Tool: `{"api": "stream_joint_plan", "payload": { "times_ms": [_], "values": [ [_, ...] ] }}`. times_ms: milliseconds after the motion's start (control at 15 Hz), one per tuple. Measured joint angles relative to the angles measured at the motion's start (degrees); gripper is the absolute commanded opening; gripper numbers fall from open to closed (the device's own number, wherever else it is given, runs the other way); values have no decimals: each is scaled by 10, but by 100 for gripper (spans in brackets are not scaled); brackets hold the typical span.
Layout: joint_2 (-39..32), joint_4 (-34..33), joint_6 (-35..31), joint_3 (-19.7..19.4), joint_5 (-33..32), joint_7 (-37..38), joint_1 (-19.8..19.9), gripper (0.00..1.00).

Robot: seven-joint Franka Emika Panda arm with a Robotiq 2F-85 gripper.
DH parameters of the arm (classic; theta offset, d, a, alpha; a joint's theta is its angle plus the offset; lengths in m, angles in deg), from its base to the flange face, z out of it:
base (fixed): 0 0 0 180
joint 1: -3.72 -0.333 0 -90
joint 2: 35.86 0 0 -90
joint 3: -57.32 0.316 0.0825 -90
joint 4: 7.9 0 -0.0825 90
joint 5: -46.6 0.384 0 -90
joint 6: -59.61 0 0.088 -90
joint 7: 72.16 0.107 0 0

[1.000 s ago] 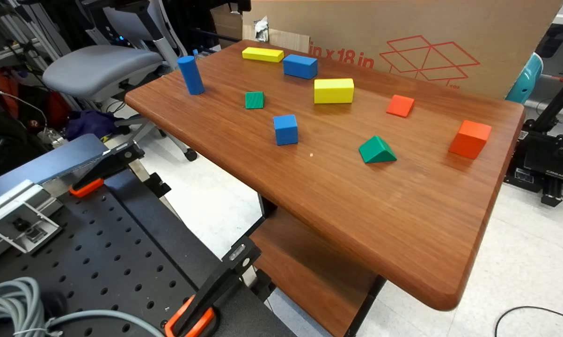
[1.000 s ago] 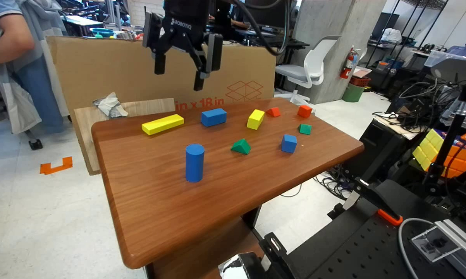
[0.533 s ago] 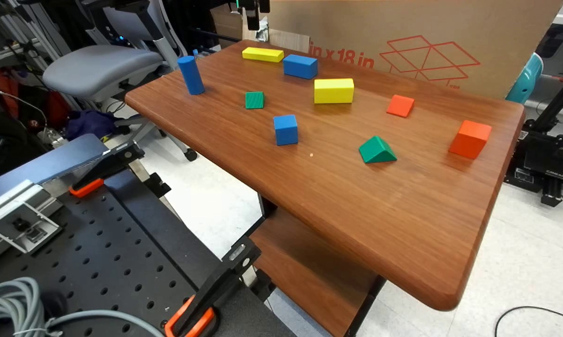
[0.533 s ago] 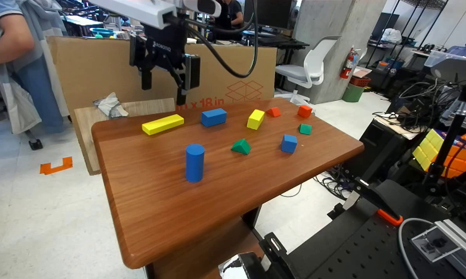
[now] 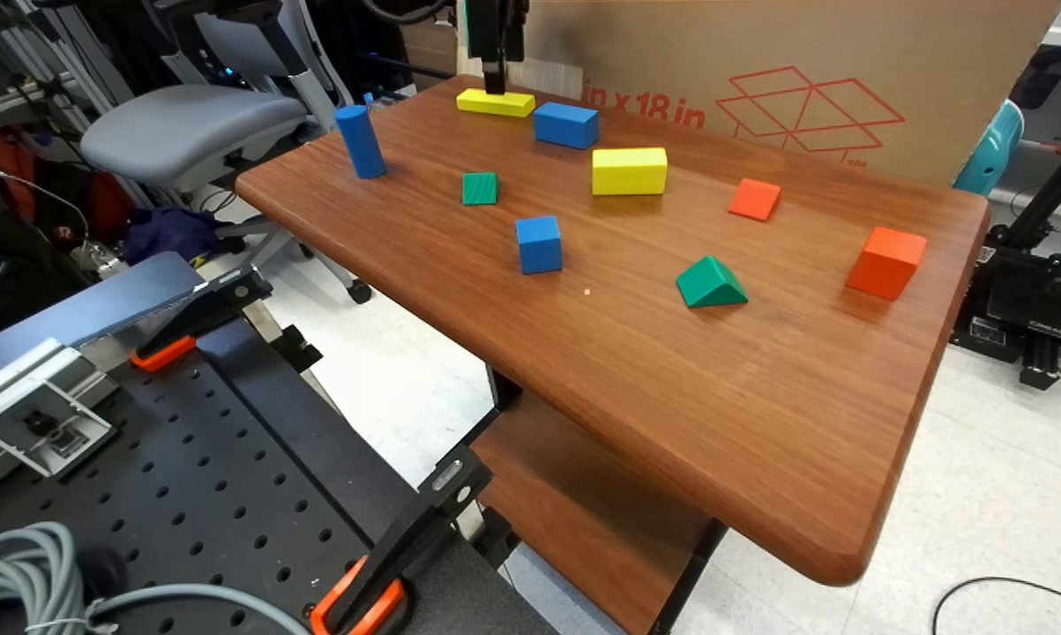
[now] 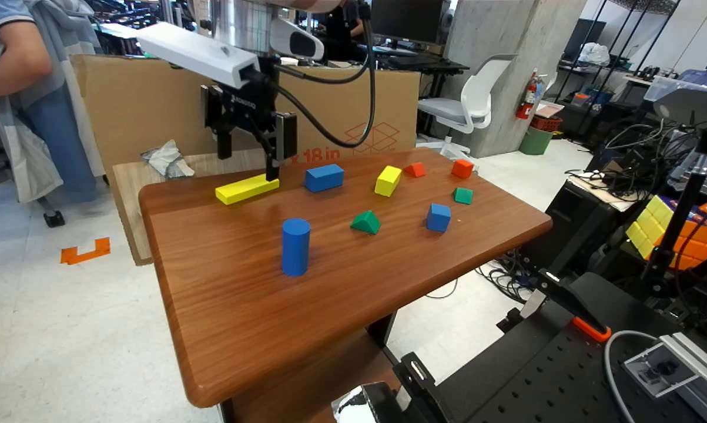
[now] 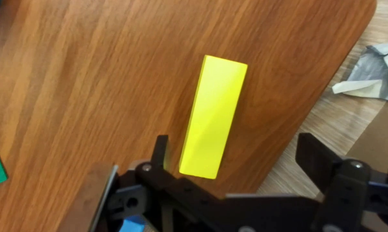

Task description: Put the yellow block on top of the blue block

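Observation:
The thin, long yellow block lies flat near the table's far corner in both exterior views (image 5: 510, 105) (image 6: 244, 190). It also shows whole in the wrist view (image 7: 213, 117). My gripper (image 6: 248, 164) is open and empty, above the yellow block. In the wrist view the open fingers (image 7: 234, 138) stand wide apart; the left finger is beside the block's near end, the right one out past the table edge. The squat blue block (image 5: 566, 126) (image 6: 324, 178) lies close beside the yellow block. In the wrist view a blue piece (image 7: 132, 226) shows behind the gripper, mostly hidden.
A blue cylinder (image 5: 360, 142) (image 6: 295, 247) stands upright on the table. A thicker yellow bar (image 5: 629, 171), a blue cube (image 5: 539, 245), green pieces (image 5: 480, 189) (image 5: 711, 283) and orange pieces (image 5: 755, 199) (image 5: 885, 263) are spread around. A large cardboard sheet (image 6: 171, 111) stands behind the table edge.
My gripper has moved sideways toward the yellow block and come down over it, staying open. It has come into sight in the exterior view where it was out of frame. The blocks have not moved.

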Motion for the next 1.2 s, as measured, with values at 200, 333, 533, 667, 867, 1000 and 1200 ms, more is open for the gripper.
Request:
{"api": "stream_joint_plan", "payload": {
  "times_ms": [200,333,533,667,867,1000,1200],
  "values": [
    [-11,-1,0,0,0,0,-2,100],
    [-16,-1,1,0,0,0,-5,99],
    [-21,-1,2,-1,0,1,-5,73],
    [-23,-3,3,-2,0,2,-5,58],
    [-23,-12,6,-4,0,4,-5,33],
    [-22,-16,6,-5,0,5,-4,17],
    [-21,-20,6,-5,1,8,-3,8]
  ]
}}
